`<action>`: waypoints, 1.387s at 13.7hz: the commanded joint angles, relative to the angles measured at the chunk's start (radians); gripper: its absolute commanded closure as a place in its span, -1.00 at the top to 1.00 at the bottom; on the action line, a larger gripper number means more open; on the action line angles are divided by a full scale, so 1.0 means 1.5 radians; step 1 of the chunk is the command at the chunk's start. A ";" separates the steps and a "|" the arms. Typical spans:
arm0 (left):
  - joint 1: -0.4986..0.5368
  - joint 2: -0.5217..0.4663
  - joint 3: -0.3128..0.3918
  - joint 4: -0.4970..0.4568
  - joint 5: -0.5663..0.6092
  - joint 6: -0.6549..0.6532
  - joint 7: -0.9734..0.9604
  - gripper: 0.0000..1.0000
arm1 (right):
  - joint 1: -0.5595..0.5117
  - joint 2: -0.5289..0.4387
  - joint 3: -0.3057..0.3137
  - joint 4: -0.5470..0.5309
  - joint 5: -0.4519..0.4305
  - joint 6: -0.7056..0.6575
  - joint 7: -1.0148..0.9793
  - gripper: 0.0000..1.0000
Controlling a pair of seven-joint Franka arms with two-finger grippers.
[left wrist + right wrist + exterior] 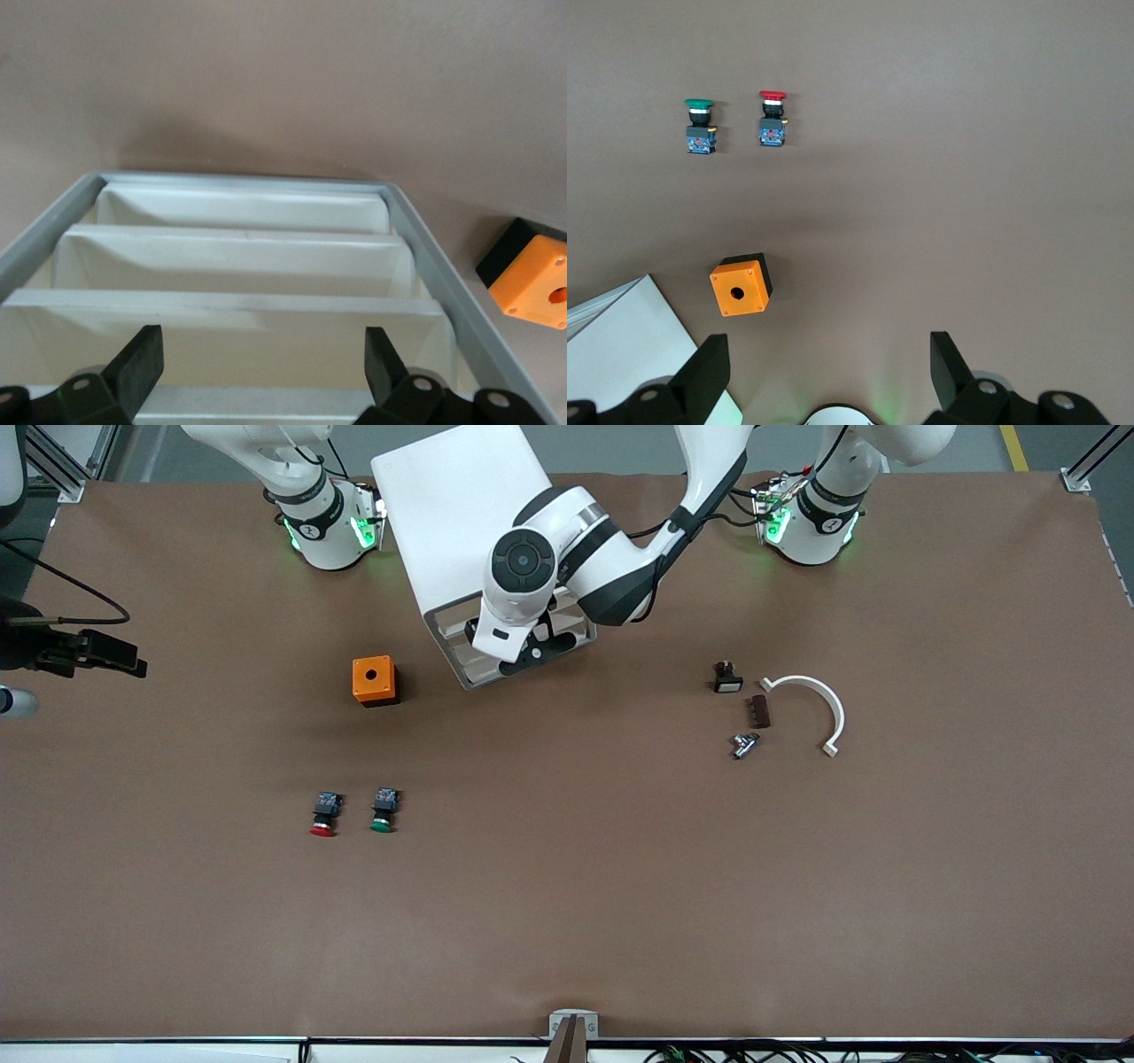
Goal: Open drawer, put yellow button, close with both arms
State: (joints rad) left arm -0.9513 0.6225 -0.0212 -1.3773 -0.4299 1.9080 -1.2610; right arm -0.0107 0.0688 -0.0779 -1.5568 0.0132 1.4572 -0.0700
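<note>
- Left wrist view: the left gripper [261,372] hangs with its black, blunt fingers [137,367] spread wide, holding nothing, right over the front of the cabinet [461,292].
- Under it, smooth cream fronts step down like shelves inside a matte grey frame. The drawer [266,405] is the pale strip closest below the gripper, between the fingers and cut off by the picture's edge. Whether it is pulled out cannot be told.
- Front view: the left arm's glossy white wrist covers most of the left gripper [532,642] and of the cabinet's front. The cabinet's flat white top [461,514] shows plainly.
- An orange box [532,279], square with a round hole and a black base, sits on the table just beside the cabinet, toward the right arm's end.
- Right wrist view: the right gripper [830,376] waits high over the brown, cloth-like table [992,177], its fingers [709,372] parted and empty.
- Below it lie the orange box, a corner of the cabinet, and well apart a red button [772,119] and a green button [701,126], lying side by side with round caps and blue-black bodies.
- The yellow button's place cannot be made out.
</note>
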 commanded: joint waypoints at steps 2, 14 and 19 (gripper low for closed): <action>-0.010 -0.006 -0.001 -0.023 -0.043 0.006 -0.018 0.99 | -0.005 0.000 0.011 0.011 -0.009 -0.015 -0.002 1.00; 0.065 -0.111 0.060 -0.005 0.028 -0.026 -0.012 0.99 | -0.009 0.004 0.010 0.053 -0.010 -0.020 -0.001 1.00; 0.141 -0.253 0.059 0.001 0.137 -0.172 0.080 0.99 | -0.020 0.000 0.010 0.071 0.000 -0.064 0.006 1.00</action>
State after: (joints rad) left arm -0.7636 0.3360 0.0717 -1.3479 -0.2686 1.7266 -1.1953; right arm -0.0241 0.0688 -0.0758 -1.4688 0.0129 1.4114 -0.0696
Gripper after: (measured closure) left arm 0.004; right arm 0.000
